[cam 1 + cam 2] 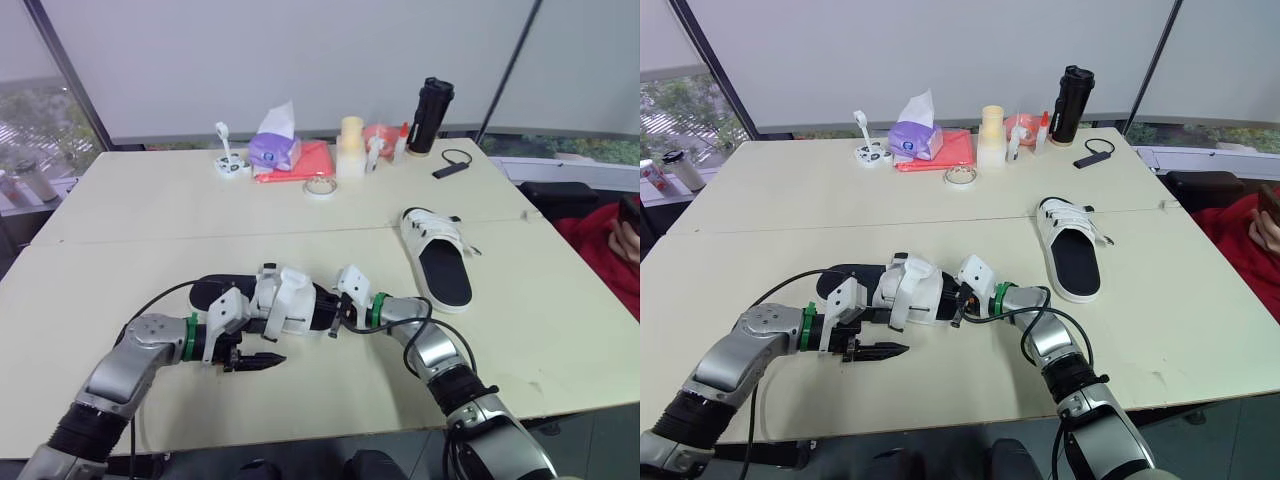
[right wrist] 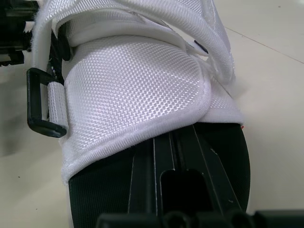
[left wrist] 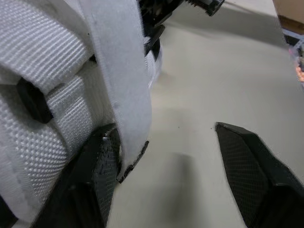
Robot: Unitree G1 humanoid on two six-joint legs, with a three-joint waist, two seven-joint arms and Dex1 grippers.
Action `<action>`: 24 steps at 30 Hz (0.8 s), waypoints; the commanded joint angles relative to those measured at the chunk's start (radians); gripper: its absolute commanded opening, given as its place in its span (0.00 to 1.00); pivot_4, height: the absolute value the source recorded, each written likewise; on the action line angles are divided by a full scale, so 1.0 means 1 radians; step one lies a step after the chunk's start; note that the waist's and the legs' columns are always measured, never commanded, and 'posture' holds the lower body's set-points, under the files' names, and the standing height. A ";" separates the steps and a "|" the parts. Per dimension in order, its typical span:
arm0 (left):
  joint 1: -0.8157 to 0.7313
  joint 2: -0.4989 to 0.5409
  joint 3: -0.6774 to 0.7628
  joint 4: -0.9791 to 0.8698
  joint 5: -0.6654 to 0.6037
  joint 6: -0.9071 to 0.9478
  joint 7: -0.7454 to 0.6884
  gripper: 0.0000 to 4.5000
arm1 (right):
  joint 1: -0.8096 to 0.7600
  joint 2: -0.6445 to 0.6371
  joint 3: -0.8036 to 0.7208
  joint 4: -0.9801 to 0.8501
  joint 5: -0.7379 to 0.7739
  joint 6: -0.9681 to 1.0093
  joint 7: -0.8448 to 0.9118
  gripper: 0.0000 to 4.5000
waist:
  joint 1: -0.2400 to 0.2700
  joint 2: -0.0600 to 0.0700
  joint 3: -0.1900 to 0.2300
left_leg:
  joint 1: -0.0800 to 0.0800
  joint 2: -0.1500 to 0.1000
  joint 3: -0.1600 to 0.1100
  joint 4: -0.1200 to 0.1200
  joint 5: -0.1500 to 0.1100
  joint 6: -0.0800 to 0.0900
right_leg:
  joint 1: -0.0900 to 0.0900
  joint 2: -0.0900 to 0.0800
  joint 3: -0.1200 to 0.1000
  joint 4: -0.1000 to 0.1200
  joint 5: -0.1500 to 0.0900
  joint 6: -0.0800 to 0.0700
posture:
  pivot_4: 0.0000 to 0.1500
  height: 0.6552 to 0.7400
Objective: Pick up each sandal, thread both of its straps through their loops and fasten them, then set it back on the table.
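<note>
A white-strapped sandal with a black sole (image 1: 285,300) lies at the front middle of the cream table (image 1: 150,220). My right gripper (image 1: 335,318) is shut on its toe end, one finger (image 2: 175,175) lying on the insole under the white upper (image 2: 137,90). A black loop (image 2: 40,107) shows at the upper's side. My left gripper (image 1: 262,361) hovers open just in front of the sandal. A loose white strap (image 3: 121,85) hangs beside one of its fingers (image 3: 99,175), and the other finger (image 3: 251,166) stands well apart. The second sandal (image 1: 437,258) lies flat to the right.
At the back of the table stand a purple tissue pack (image 1: 274,148) on a red cloth (image 1: 305,160), a tape roll (image 1: 319,187), a cream cup (image 1: 351,147), a black bottle (image 1: 431,115) and a small black device (image 1: 452,164). A person in red (image 1: 610,240) sits at the right.
</note>
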 commanded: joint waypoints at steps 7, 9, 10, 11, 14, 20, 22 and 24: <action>-0.027 -0.025 0.040 -0.026 -0.037 0.046 0.008 0.00 | 0.043 -0.004 0.048 0.053 -0.056 0.054 -0.007 0.00 | 0.001 0.000 0.000 | 0.000 0.000 0.000 0.000 0.000 0.000 | 0.000 0.000 0.000 0.000 0.000 0.000 | 1.00 1.00; -0.032 -0.022 0.058 -0.055 -0.080 0.104 0.005 0.00 | 0.041 -0.002 0.049 0.056 -0.056 0.053 -0.008 0.00 | 0.000 0.000 0.000 | 0.000 0.000 0.000 0.000 0.000 0.000 | 0.000 0.000 0.000 0.000 0.000 0.000 | 1.00 1.00; -0.038 -0.021 0.073 -0.075 -0.117 0.149 0.005 0.00 | 0.040 -0.001 0.049 0.058 -0.056 0.052 -0.008 0.00 | 0.000 0.000 0.000 | 0.000 0.000 0.000 0.000 0.000 0.000 | 0.000 0.000 0.000 0.000 0.000 0.000 | 1.00 1.00; -0.053 -0.019 0.097 -0.102 -0.175 0.217 0.006 0.00 | 0.040 0.000 0.049 0.060 -0.057 0.052 -0.009 0.00 | 0.001 0.000 0.000 | 0.000 0.000 0.000 -0.001 0.000 0.000 | 0.000 0.000 0.000 0.000 0.000 0.000 | 1.00 1.00; -0.128 -0.018 0.177 -0.145 -0.347 0.414 0.027 0.00 | 0.040 0.001 0.050 0.063 -0.057 0.050 -0.009 0.00 | 0.001 -0.001 0.000 | 0.000 0.000 -0.001 0.000 0.000 0.000 | 0.000 0.000 -0.001 0.000 0.000 0.000 | 1.00 1.00; -0.263 -0.068 0.267 -0.081 -0.494 0.588 0.119 0.00 | 0.038 0.007 0.050 0.068 -0.060 0.047 -0.010 0.00 | -0.001 -0.001 0.000 | 0.000 0.000 -0.001 0.000 0.000 0.000 | 0.001 0.001 -0.001 0.000 0.000 0.001 | 1.00 1.00; -0.289 -0.079 0.262 -0.053 -0.499 0.615 0.136 0.00 | 0.036 0.009 0.048 0.072 -0.061 0.046 -0.011 0.00 | -0.002 -0.001 0.000 | 0.000 0.000 -0.001 0.000 0.000 0.000 | 0.001 0.002 -0.001 0.000 0.000 0.001 | 1.00 1.00; -0.311 -0.082 0.230 -0.018 -0.487 0.633 0.127 0.00 | 0.035 0.010 0.048 0.073 -0.062 0.046 -0.012 0.00 | -0.002 -0.001 0.000 | 0.000 0.000 -0.001 0.000 0.000 0.000 | 0.001 0.003 -0.001 0.000 0.000 0.001 | 1.00 1.00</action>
